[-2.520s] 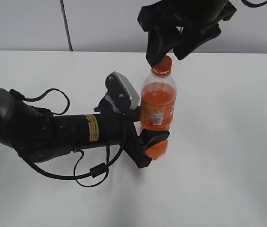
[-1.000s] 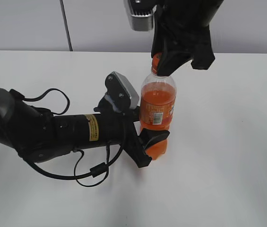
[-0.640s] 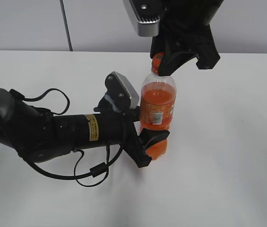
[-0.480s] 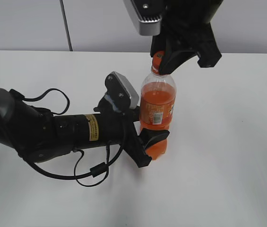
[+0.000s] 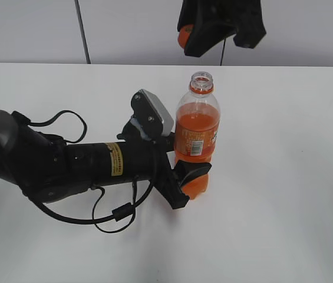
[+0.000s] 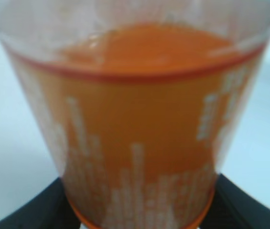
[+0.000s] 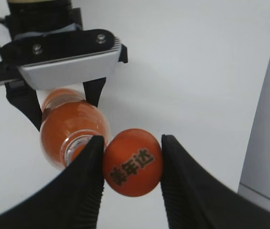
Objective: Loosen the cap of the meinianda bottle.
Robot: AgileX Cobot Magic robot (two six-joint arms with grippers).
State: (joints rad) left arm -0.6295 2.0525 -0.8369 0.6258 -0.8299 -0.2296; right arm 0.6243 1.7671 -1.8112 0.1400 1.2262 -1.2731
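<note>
White tabletop [image 5: 284, 177] and a pale wall panel fill the background, and nothing else lies on the surface apart from the robot's own arms and cable.

At the centre stands the meinianda bottle [image 5: 196, 138], upright, its mouth open and bare above the orange neck ring. The cap [image 7: 133, 162] is off the neck: in the right wrist view it sits pinched between the two dark fingers [image 7: 84, 176] of the right gripper [image 7: 132, 164], printed top facing the camera, with the open bottle mouth to the left. In the exterior view that gripper [image 5: 210, 36] hangs well above the bottle, a sliver of orange showing at its left edge.

Lower down, the left gripper [image 5: 184, 177] is closed around the bottle's ribbed lower body, holding it steady; the left wrist view is filled by the blurred orange label, with dark jaw edges at both bottom corners.

Judging from this, the loosening itself is done and more, since the cap is fully removed. What remains, I think, is only to set the cap down or bring it back, keeping the bottle firmly held so the drink does not spill.
</note>
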